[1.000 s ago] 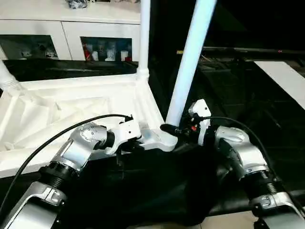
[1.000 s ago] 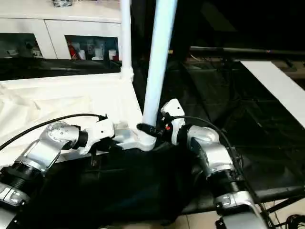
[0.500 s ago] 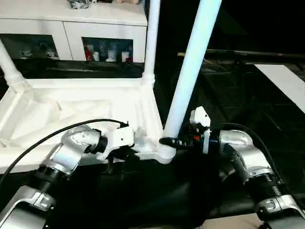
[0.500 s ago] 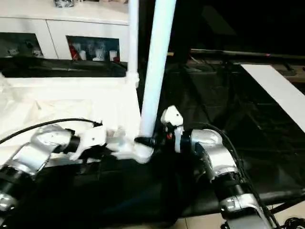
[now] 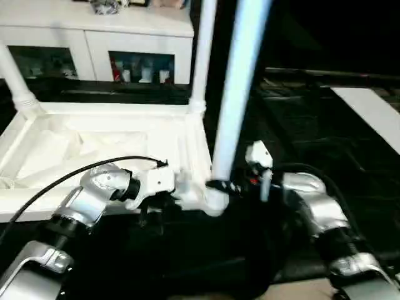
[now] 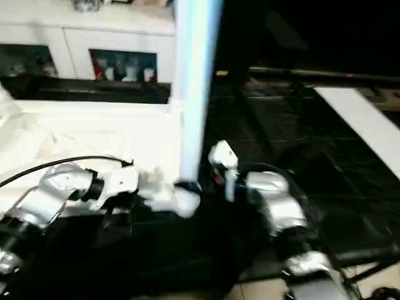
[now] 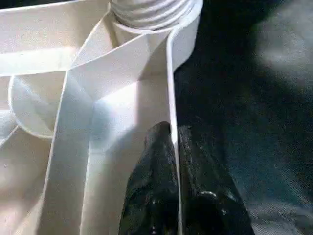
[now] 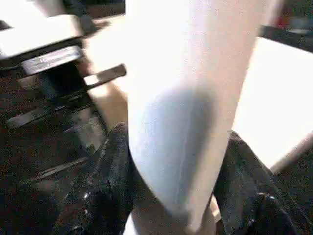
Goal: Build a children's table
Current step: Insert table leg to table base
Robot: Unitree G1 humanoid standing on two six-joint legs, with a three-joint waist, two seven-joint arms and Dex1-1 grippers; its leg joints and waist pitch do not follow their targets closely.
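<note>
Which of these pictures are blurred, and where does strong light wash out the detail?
Right eye view: motion blur smears the right gripper and the leg. Left eye view: softer blur. Right wrist view: the leg is overexposed, with a shadow low on it. Left wrist view: sharp, the fingers pinching the table top's rim.

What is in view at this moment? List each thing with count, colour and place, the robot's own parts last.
Table top: one, white, lying underside up in front of the robot, ribs showing.
Legs: three, white; the near leg stands at the near right corner socket, a second leg stands in the far right socket, a third leg in the far left socket.
Cabinet: one, white with glass doors, behind the table top.
Black cloth: one, under the near edge.
White board: one, far right.
Left claw: black, pinching the table top's rim wall near the corner socket.
Right claw: black, closed around the near leg low down.
</note>
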